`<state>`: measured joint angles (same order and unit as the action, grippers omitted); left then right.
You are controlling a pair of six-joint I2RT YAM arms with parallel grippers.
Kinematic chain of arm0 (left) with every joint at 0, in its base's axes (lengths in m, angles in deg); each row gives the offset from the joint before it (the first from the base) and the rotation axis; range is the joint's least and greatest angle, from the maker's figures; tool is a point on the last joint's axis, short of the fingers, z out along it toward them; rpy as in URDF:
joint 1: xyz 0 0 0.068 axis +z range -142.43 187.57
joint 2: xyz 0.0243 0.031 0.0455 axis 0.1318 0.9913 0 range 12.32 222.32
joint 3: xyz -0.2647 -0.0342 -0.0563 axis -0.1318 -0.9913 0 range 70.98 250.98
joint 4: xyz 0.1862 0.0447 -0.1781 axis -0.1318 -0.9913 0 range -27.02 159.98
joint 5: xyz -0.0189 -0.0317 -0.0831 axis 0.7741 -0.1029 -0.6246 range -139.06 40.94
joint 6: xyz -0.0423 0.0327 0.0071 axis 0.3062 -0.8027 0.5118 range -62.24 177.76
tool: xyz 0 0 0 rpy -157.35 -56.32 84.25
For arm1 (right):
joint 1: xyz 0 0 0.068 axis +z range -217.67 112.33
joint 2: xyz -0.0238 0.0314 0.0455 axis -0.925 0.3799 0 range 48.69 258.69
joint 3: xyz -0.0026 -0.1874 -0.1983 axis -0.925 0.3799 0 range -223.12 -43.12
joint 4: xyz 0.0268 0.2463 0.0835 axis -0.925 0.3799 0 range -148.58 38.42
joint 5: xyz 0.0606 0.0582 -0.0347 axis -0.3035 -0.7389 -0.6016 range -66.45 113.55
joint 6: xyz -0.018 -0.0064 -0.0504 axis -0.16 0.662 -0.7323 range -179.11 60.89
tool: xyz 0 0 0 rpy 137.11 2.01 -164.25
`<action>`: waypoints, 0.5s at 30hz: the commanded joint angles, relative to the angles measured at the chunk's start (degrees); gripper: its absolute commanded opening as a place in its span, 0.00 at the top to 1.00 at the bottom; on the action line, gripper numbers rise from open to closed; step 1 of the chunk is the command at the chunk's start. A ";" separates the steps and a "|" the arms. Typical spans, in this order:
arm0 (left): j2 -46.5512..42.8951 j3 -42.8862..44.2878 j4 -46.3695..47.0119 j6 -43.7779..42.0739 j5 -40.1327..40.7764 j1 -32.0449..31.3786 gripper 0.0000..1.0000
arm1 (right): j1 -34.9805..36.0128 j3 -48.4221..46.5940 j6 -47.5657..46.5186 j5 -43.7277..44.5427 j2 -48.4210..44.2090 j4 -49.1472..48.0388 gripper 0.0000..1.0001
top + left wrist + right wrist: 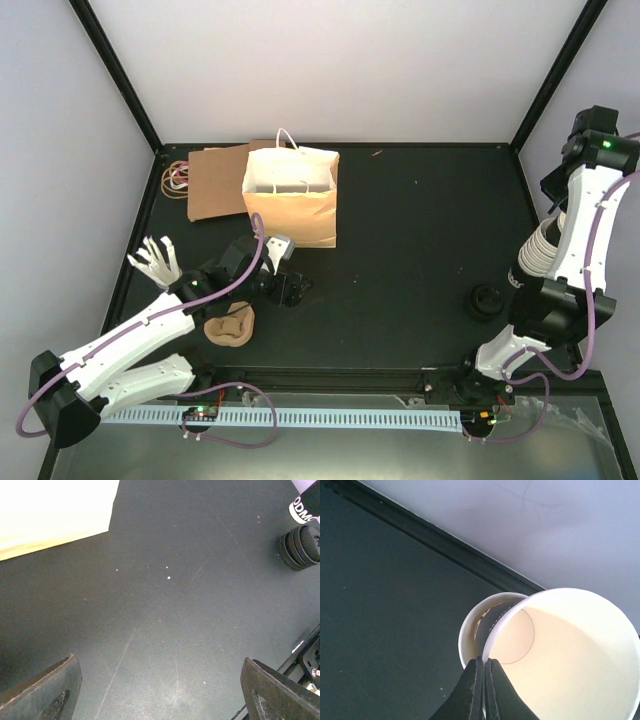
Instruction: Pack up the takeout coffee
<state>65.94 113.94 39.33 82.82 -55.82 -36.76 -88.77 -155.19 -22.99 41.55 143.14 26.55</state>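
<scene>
Top external view: the takeout coffee (487, 300) cups stand stacked at the right edge of the bench (400, 210), under the right gripper. From here we see a short stack of black cup lids. The left wrist view shows it ribbed like stacked discs. Paper bag (291, 195) stands open toward the far edge, left of centre, well apart from the coffee.

Left gripper (288, 288): jaws spread wide, nothing between them, over bare bench in front of the bag. Right gripper (484, 662): fingers clenched on the rim of a cream paper cup (570, 650), with a second cup (470, 640) just behind it. It is on one of the coffee cups.

Handling, our judgement:
- Weight: light if empty, heavier and sloshy if filled. The held cup looks empty.
- Lid: the plastic looks smooth, likely slippery, and once on a cup may pop off if pinched.
- Wall: the paper should give under a hard squeeze.
- Grip: we would take it across the body just under the rim, jaws level, with modest force, keeping it upright.
- Which gripper: the right gripper is nearer and already holds a cup. The left gripper is free but well apart from the coffee.
</scene>
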 commanded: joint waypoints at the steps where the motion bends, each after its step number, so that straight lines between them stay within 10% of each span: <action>1: -0.71 2.23 -0.35 -0.62 0.80 -0.15 0.11 | 0.44 -3.10 0.23 2.06 -2.03 1.89 0.99; 15: -0.90 2.17 -0.35 -0.41 0.79 -0.19 0.10 | 1.50 -13.14 -4.28 -5.66 -9.67 1.55 0.99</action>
<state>65.92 113.94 39.33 82.82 -55.82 -36.76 -87.51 -164.55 -24.89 39.10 137.33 28.01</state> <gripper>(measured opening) 0.895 0.041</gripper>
